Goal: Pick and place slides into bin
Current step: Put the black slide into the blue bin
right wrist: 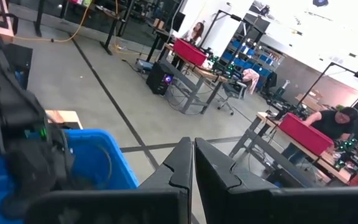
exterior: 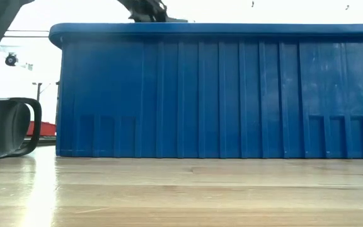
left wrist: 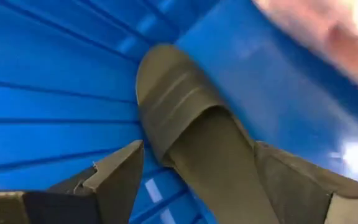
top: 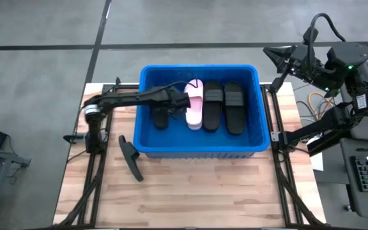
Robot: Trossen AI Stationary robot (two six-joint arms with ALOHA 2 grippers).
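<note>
Black rubber marks the one slide [top: 130,157] that lies on the wooden worktop [top: 197,191], just beside the front left corner of the blue bin [top: 147,148]. Inside the bin the left hand [top: 183,101] reaches over the left wall, its fingers [left wrist: 118,174] spread on both sides of a black slide [left wrist: 191,130] at the bin floor. Next to it lies a pink slide [top: 195,105], then two more black slides [top: 223,106] side by side. Off the worktop at the right, the right hand [right wrist: 193,163] is raised, its fingers pressed together.
</note>
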